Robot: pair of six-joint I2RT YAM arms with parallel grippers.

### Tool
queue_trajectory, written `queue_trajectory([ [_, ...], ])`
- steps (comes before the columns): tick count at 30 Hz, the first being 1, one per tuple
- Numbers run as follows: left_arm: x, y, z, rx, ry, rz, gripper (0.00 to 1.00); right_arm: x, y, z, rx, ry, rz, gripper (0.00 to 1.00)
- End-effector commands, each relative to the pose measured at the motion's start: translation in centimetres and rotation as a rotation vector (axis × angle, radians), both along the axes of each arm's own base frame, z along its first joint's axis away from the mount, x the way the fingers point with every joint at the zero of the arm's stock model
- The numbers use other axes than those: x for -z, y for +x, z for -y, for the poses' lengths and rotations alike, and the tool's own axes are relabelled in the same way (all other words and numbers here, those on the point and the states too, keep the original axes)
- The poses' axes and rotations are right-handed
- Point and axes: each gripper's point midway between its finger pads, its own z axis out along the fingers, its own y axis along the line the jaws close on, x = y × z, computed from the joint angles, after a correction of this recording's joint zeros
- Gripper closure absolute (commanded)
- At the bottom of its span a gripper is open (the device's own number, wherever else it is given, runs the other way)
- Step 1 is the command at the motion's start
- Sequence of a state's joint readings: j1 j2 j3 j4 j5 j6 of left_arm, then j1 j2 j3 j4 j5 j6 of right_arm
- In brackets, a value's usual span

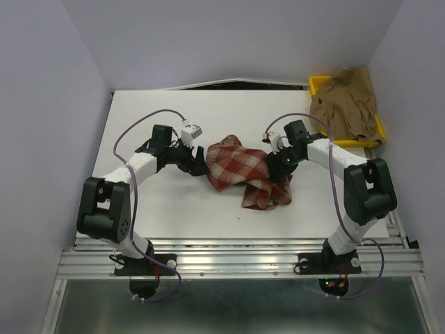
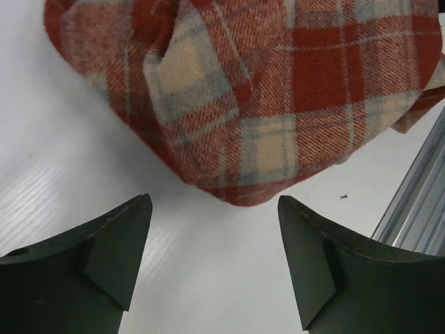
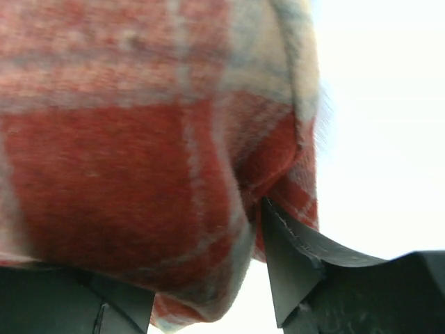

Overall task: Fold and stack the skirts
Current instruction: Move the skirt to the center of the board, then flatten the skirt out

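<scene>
L claw: spread wide, nothing betw. fingers, at 9 o'clock of plaid skirt, just short of its edge.
Plaid skirt: crumpled, mid surface.
R claw: at skirt's 3 o'clock, plaid cloth betw. jaws; gripped or loose, cannot tell.
Tan skirt: heaped in yellow tray, 1 o'clock corner.

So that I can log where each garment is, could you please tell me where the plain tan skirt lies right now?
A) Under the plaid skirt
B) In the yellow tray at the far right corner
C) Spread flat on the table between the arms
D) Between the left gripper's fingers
B: the tan skirt lies bunched in the yellow tray at the far right corner, well apart from the plaid skirt on the table.
</scene>
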State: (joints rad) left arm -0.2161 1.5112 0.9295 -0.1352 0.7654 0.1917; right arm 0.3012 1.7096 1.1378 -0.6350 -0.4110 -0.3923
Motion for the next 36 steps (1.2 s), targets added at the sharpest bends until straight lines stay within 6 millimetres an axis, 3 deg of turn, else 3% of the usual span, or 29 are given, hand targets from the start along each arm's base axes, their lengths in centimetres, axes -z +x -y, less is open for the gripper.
queue_trajectory([
  [1,0.6,-0.1,2.1,0.014,-0.130,-0.073,0.17,-3.1,1.9,0.3,-0.001,-0.016,0.117,0.37],
  [5,1.5,-0.6,3.4,0.064,-0.215,-0.159,0.26,-4.7,2.3,0.5,-0.009,-0.033,0.143,0.32],
  [8,0.7,-0.7,4.6,0.102,-0.289,-0.206,0.53,-6.5,3.1,0.4,-0.009,-0.022,0.200,0.23],
  [10,-0.6,-0.2,4.9,0.107,-0.302,-0.174,0.66,-8.3,3.6,-0.2,-0.011,0.017,0.242,0.20],
  [11,-1.6,0.1,5.0,0.111,-0.305,-0.144,0.79,-9.1,3.9,-0.5,-0.017,0.033,0.265,0.16],
  [13,-4.5,0.4,5.0,0.114,-0.310,-0.055,0.91,-11.5,4.9,-1.3,-0.033,0.075,0.323,0.08],
  [14,-6.9,0.4,5.0,0.122,-0.319,0.010,1.00,-12.1,5.2,-1.6,-0.048,0.088,0.340,0.04],
  [16,-9.1,0.0,5.4,0.136,-0.313,0.072,1.00,-14.3,6.0,-2.4,-0.064,0.125,0.386,0.00],
  [17,-11.5,-0.2,5.7,0.153,-0.314,0.140,1.00,-15.2,6.2,-2.9,-0.080,0.157,0.406,0.00],
  [19,-13.2,-1.4,7.0,0.193,-0.305,0.170,1.00,-17.2,6.3,-3.7,-0.100,0.211,0.450,0.00],
  [20,-15.1,-1.7,7.5,0.216,-0.307,0.227,1.00,-19.4,6.1,-4.5,-0.127,0.273,0.509,0.00],
  [22,-16.5,-3.1,9.1,0.269,-0.295,0.256,1.00,-21.5,5.4,-5.5,-0.176,0.350,0.557,0.00],
  [24,-16.0,-4.5,10.6,0.337,-0.236,0.279,1.00,-24.1,4.2,-6.4,-0.256,0.419,0.625,0.00],
  [26,-16.3,-4.8,11.5,0.374,-0.205,0.302,1.00,-25.1,3.2,-7.1,-0.318,0.452,0.644,0.00],
  [27,-15.4,-5.0,11.7,0.395,-0.176,0.292,1.00,-25.4,2.5,-7.7,-0.352,0.465,0.635,0.00],
  [29,-15.5,-5.3,12.5,0.419,-0.171,0.297,1.00,-25.6,1.3,-8.4,-0.439,0.490,0.632,0.00],
  [36,-15.8,-4.9,13.0,0.432,-0.152,0.303,1.00,-22.8,-3.8,-10.2,-0.623,0.484,0.526,0.03],
])
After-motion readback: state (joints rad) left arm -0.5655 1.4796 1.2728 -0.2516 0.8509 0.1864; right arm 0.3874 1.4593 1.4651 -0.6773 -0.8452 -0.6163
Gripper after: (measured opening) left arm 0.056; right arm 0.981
